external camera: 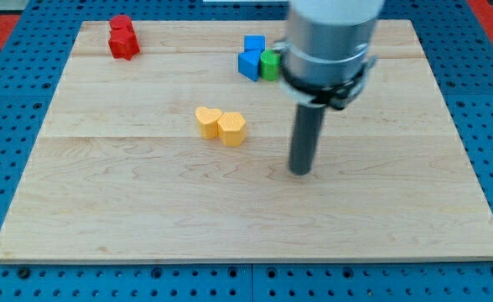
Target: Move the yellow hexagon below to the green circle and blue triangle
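My tip (pixel 301 171) rests on the table (pixel 146 218), right of centre. The tool is a plain dark rod with no jaws; it holds nothing and touches no block.

The yellow hexagon (pixel 231 128) lies left of my tip, slightly farther back, with bare wood between them. A second yellow block (pixel 207 122), heart-like in outline, touches the hexagon's left side.

The green circle (pixel 269 64) sits at the far side of the table, partly hidden behind the arm housing (pixel 329 42). The blue triangle (pixel 249 65) touches its left side. A blue cube-like block (pixel 254 44) stands just behind the triangle. This group is well apart from the yellow hexagon, farther back and slightly right of it.

A red block (pixel 122 38) of irregular shape stands at the far left corner.
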Available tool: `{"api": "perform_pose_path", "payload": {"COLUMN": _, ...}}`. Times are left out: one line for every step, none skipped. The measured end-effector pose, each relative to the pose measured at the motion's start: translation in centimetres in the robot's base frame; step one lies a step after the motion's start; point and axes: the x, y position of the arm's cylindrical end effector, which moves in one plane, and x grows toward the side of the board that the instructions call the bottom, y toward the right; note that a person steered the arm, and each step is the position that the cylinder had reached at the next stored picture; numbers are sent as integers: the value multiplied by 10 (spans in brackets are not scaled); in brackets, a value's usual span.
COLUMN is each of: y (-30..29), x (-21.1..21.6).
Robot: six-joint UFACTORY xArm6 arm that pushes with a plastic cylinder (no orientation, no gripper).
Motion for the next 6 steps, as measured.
{"api": "perform_pose_path", "payload": {"y": -61, "x": 2}}
{"api": "perform_pose_path", "payload": {"y": -83, "x": -24}}
{"api": "perform_pose_path", "payload": {"y": -82, "x": -54}}
{"api": "perform_pose_path", "payload": {"y": -81, "x": -89}}
{"api": "perform_pose_path", "payload": {"y": -78, "x": -117}}
{"api": "perform_pose_path", "payload": {"y": -56, "x": -123}}
